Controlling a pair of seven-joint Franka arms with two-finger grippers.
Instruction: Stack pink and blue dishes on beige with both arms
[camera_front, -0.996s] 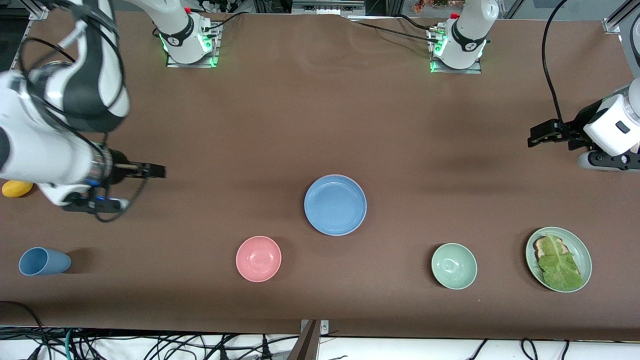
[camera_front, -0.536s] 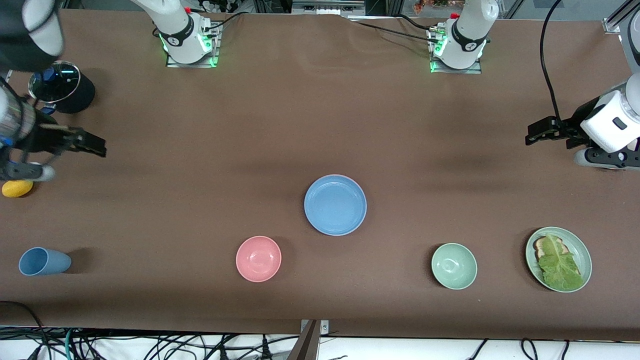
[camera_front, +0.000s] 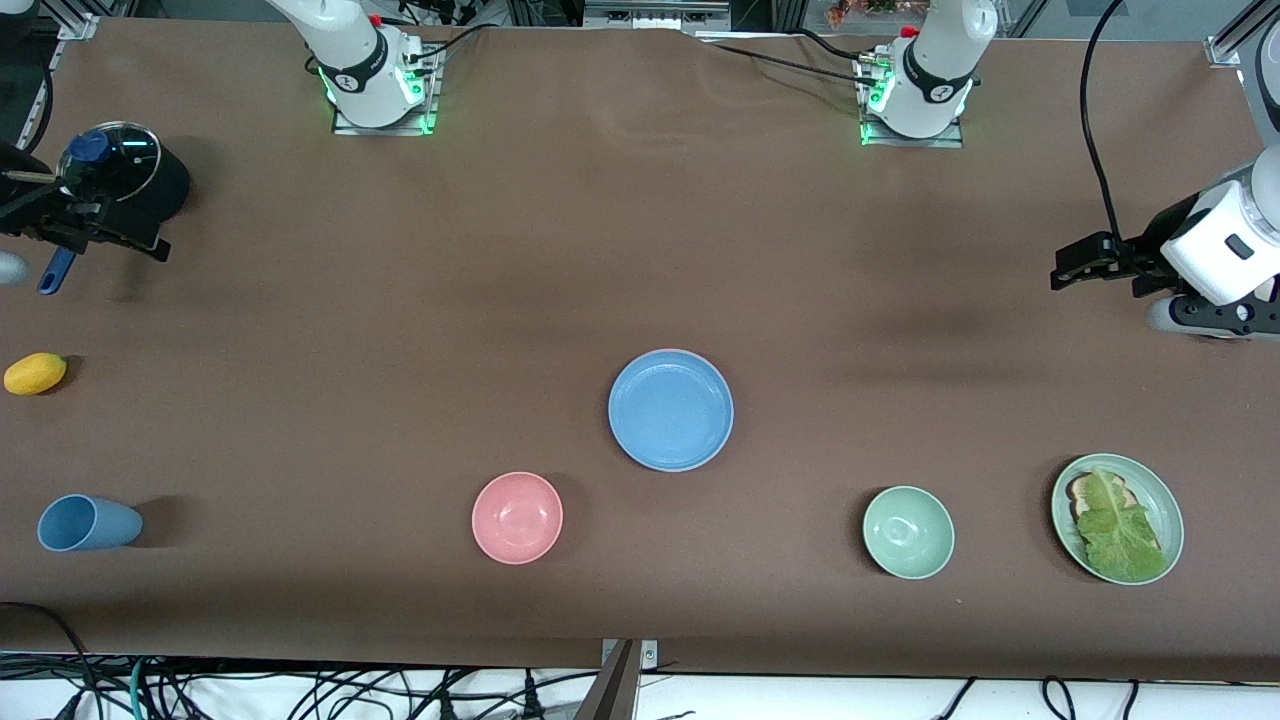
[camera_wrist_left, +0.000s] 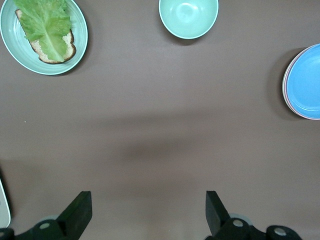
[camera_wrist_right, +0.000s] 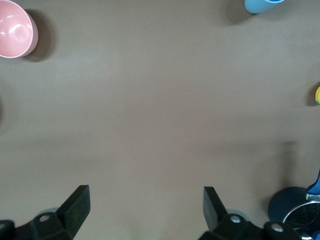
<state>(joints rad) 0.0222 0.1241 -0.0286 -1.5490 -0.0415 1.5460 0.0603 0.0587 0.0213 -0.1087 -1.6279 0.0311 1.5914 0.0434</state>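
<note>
The sky blue plate (camera_front: 670, 410) lies in the middle of the table. A thin pink rim (camera_front: 664, 352) peeks out from under it, and the left wrist view shows the same blue plate (camera_wrist_left: 306, 82) with the pink edge (camera_wrist_left: 284, 89) below. No beige plate shows. My right gripper (camera_front: 150, 245) hangs open and empty at the right arm's end of the table, beside a black pot; its wrist view shows the right gripper (camera_wrist_right: 145, 210) over bare table. My left gripper (camera_front: 1062, 272) hangs open and empty at the left arm's end, and the left gripper (camera_wrist_left: 147, 212) is over bare table too.
A pink bowl (camera_front: 517, 517), a green bowl (camera_front: 908, 532) and a pale green plate with bread and lettuce (camera_front: 1170, 510) sit nearer the camera. A blue cup (camera_front: 85, 523), a yellow fruit (camera_front: 35, 373) and a lidded black pot (camera_front: 125, 175) are at the right arm's end.
The right arm has swung back toward its end of the table and now hangs by the black pot, which it had covered. The left arm has barely moved.
</note>
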